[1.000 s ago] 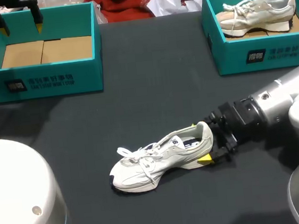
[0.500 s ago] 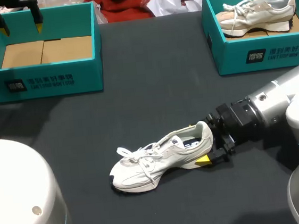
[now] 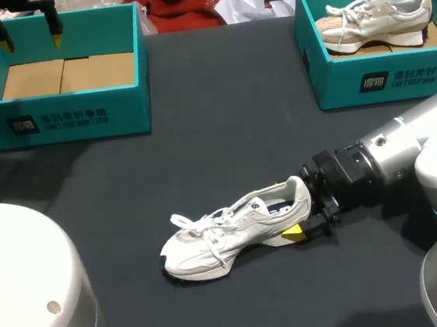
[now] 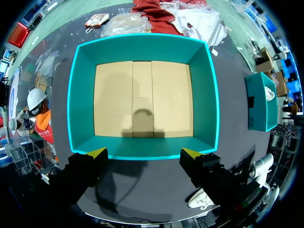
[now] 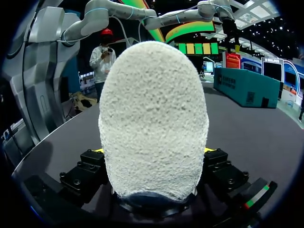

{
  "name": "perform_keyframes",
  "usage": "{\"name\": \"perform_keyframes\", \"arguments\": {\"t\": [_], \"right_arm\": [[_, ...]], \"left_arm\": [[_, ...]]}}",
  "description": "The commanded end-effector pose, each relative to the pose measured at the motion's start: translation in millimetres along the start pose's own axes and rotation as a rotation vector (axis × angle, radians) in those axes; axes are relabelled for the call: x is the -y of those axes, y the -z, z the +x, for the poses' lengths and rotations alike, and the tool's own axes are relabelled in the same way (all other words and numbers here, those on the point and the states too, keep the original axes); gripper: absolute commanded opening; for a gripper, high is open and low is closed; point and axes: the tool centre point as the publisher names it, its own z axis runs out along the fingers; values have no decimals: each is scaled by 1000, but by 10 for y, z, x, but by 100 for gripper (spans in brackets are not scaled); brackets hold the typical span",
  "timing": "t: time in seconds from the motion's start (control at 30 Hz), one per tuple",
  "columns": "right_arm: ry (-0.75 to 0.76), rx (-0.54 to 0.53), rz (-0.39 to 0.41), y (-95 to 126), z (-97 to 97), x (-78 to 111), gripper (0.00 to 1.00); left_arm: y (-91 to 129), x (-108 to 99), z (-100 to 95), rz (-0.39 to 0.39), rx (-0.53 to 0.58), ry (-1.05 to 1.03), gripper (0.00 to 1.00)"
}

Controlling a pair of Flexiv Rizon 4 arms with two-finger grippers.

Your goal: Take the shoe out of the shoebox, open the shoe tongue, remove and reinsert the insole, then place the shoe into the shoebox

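A white shoe point(image 3: 233, 228) stands on its sole on the dark table, toe to the left. My right gripper point(image 3: 297, 208) is at its heel, open, with the heel point(image 5: 154, 118) between the two fingers, which stand wide and close against its sides. One yellow tip shows on the near side of the heel; the other is mostly hidden behind it. The empty teal shoebox point(image 3: 72, 108) stands at the far left. My left gripper point(image 3: 29, 31) hangs over that box's near side, open and holding nothing. In the left wrist view the box point(image 4: 142, 40) with its bare cardboard floor lies ahead of the left gripper point(image 4: 143, 153).
A second teal box point(image 3: 381, 76) at the far right holds a beige shoe point(image 3: 375, 18). A white rounded robot housing point(image 3: 29, 293) fills the near left corner. Bare dark table lies between the two boxes and around the shoe.
My right arm has pushed a little further left along the heel, and its fingers have drawn slightly closer together. The left arm has not moved.
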Motion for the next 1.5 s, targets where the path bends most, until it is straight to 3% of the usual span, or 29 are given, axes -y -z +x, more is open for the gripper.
{"name": "perform_keyframes", "arguments": {"t": [0.03, 0.47, 1.5], "right_arm": [[-3, 21, 3, -13, 10, 32, 0], [-5, 225, 75, 230, 91, 3, 0], [-37, 211, 44, 161, -14, 78, 0]], "left_arm": [[0, 2, -1, 0, 0, 0, 100], [0, 2, -1, 0, 0, 0, 100], [0, 2, -1, 0, 0, 0, 100]]}}
